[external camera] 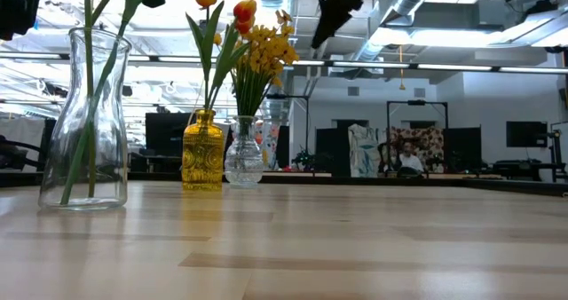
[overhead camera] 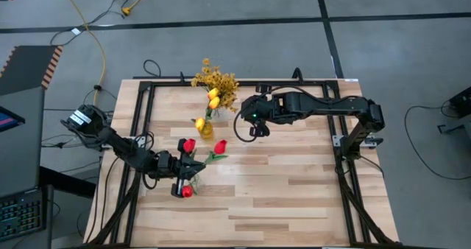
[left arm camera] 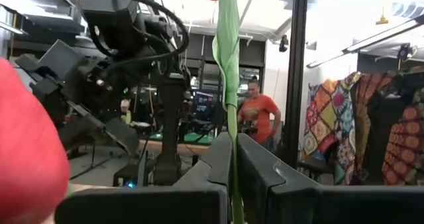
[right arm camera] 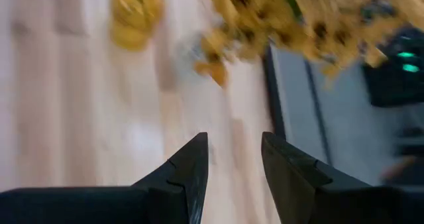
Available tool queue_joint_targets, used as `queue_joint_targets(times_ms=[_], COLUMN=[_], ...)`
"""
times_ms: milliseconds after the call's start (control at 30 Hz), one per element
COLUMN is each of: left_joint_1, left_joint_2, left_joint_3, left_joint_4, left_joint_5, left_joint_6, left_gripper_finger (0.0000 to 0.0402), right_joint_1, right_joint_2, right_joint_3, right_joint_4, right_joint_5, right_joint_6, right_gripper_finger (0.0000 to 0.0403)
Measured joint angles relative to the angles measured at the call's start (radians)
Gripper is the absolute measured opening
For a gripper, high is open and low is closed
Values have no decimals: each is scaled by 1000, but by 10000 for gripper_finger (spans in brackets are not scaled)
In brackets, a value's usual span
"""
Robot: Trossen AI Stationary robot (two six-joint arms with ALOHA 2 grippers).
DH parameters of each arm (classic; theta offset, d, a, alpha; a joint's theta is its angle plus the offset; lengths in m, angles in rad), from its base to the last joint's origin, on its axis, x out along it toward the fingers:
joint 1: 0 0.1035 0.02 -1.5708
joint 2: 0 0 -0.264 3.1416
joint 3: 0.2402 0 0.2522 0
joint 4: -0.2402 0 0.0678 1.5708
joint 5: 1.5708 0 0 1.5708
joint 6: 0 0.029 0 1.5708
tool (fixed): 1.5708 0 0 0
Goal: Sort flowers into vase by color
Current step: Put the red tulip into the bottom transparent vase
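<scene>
While the left arm is reaching in from the table's left edge, its left gripper (overhead camera: 182, 177) is sitting over the near-left part of the pale wooden table (overhead camera: 294, 197), its dark fingers (left arm camera: 212, 168) pinched tight on the thin green stem (left arm camera: 231, 118) of a red artificial tulip (overhead camera: 220, 146). From the wrist camera the stem is running straight up between the two fingers, with a long leaf hanging alongside it and the red head just showing at the top. Two more red tulips are sitting close around that gripper: one (overhead camera: 189, 145) just on its far side and one (overhead camera: 187, 192) just on its near side.

A tall clear glass carafe vase (external camera: 85, 122) is standing at the near left in the low view, with green stems already inside it (their heads are running out of the top of the picture, so I cannot tell their colour).

Farther back, near the table's far edge, a squat amber-yellow glass vase (external camera: 203, 150) is holding yellow-orange tulips (overhead camera: 213, 98), and just beside it on the right a small clear cut-glass vase (external camera: 244, 153) is holding a bushy spray of mustard-yellow blossoms (overhead camera: 215, 79).

The right gripper (overhead camera: 258, 130) is hanging in the air to the right of those two vases, well apart from the left one. Its fingers (right arm camera: 192, 174) are standing apart with nothing between them, pointing down toward the bare wood.

In the room beyond the table, a person in an orange shirt (left arm camera: 258, 118) is standing among desks and screens.
</scene>
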Motion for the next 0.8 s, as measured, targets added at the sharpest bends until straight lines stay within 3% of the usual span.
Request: queue_joint_targets(times_ms=[233,400,633,800], left_joint_1=[0,0,0,0], left_joint_2=[-1,-1,-1,-1], left_joint_3=[0,0,0,0], left_joint_4=[2,2,2,1], left_joint_5=[1,1,8,9], left_joint_6=[6,13,12,11], left_gripper_finger=[0,0,0,0], right_joint_1=[4,34,115,165], right_joint_2=[0,0,-8,-23], right_joint_3=[0,0,-108,-261], right_joint_4=[75,110,184,381], right_joint_5=[-267,-393,-408,-406], right_joint_6=[100,124,122,155], right_gripper_finger=[166,166,166,166])
